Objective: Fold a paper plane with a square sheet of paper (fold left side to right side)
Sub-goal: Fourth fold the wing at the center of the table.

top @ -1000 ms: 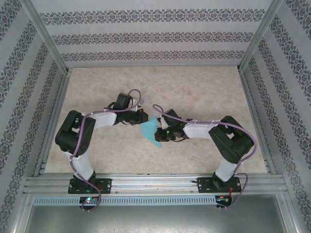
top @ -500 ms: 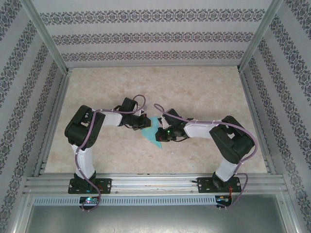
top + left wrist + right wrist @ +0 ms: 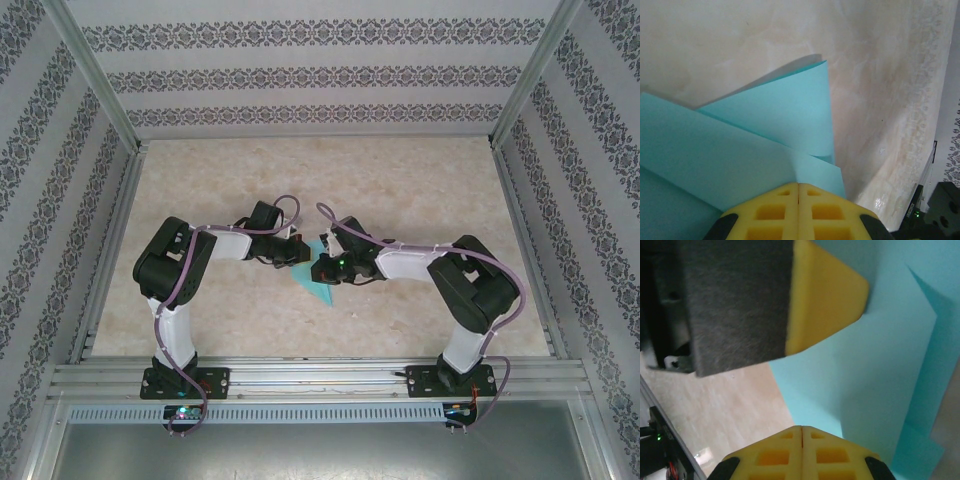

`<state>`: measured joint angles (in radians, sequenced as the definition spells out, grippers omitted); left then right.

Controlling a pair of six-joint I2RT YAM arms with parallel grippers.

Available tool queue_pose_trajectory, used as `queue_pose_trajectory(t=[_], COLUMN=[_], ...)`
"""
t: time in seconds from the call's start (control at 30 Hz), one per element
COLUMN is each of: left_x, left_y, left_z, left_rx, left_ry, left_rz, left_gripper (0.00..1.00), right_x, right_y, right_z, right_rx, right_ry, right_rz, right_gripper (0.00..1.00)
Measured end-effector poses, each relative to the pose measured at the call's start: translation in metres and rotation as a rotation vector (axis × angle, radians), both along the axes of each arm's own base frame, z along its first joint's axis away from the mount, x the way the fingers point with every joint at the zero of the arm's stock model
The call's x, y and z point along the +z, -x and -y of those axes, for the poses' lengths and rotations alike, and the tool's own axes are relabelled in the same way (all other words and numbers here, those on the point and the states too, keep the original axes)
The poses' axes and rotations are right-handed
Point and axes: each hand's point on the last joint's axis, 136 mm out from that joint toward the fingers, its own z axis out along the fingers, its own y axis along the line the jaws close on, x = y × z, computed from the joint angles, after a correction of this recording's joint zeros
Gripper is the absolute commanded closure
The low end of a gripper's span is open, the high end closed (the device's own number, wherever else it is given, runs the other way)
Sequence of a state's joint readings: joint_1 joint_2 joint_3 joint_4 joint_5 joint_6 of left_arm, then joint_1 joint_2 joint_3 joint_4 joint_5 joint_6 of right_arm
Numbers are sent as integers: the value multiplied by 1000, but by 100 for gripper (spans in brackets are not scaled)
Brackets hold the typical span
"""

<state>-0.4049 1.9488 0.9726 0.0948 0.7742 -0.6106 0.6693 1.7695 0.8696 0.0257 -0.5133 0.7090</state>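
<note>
Currently both sets of jaws are closed, the right gripper's probably pinching the paper: the left gripper [image 3: 798, 202] looks to be working as a blunt presser, tips down on the paper [image 3: 316, 287], probably to pin it and flatten a crease. The paper lies around the middle of the table [image 3: 420, 190], slightly to the near side, between the two tips. It is light turquoise, in overlapping layers with diagonal edges, and one flap lifts off the surface with a shadow under it.

The paper [image 3: 316, 286] lies mid-table [image 3: 400, 190], with the left gripper [image 3: 296, 254] at its left and the right gripper [image 3: 323, 270] at its right.
</note>
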Motion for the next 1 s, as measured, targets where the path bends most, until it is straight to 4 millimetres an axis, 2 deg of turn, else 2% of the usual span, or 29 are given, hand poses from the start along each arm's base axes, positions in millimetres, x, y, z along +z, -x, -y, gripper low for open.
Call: queue_pose_trajectory(t=[0.2, 0.63, 1.0], left_x=[0, -2, -3], left_y=[0, -1, -1], left_z=[-1, -1, -2], left_rx=[3, 13, 16], left_ry=[-4, -35, -54], left_rz=[0, -12, -22], left_gripper=[100, 100, 100], right_x=[-9, -19, -19], right_y=[-7, -1, 16], right_z=[-2, 6, 15], right_rx=[-13, -20, -24], right_ry=[19, 60, 85], right_rz=[-2, -32, -42], right_gripper=[100, 100, 100])
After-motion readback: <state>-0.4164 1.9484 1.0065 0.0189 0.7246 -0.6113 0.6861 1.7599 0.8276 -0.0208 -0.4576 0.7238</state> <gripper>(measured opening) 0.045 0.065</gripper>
